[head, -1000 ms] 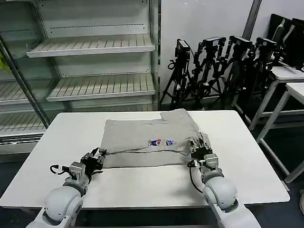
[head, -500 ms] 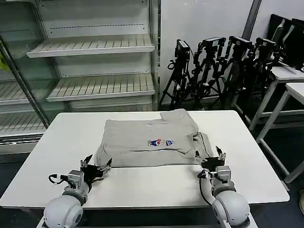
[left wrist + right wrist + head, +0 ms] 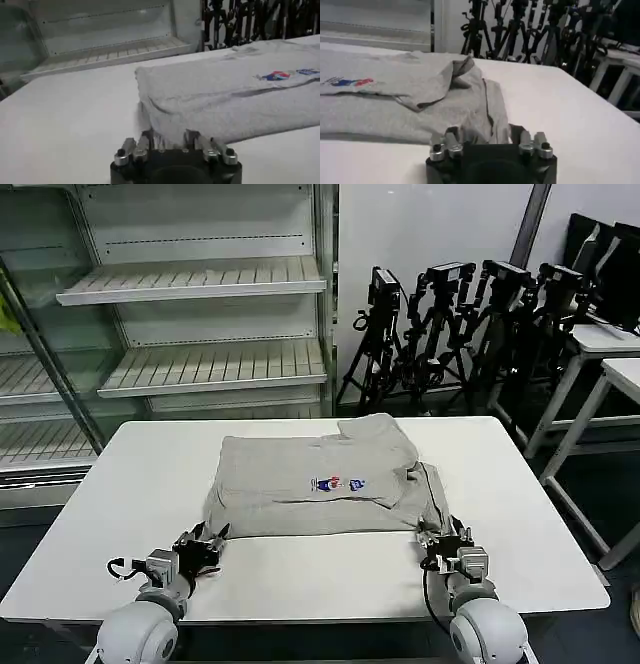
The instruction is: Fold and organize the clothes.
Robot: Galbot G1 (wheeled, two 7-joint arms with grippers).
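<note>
Both grippers have hold of the T-shirt's near edge, fingers closed; its chest print (image 3: 337, 483) is unreadable

white table (image 3: 120, 484), metal shelving (image 3: 200, 284) behind; black tripods (image 3: 450, 314), side tables (image 3: 610, 344) right

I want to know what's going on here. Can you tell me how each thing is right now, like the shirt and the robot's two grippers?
T-shirt: lying partly folded on the table, chest print facing up, one sleeve rumpled on the right side.
Left gripper: closed, at the shirt's near left corner, holding the fabric.
Right gripper: closed, at the shirt's near right corner, holding the fabric.
Shelves: bare.
</note>
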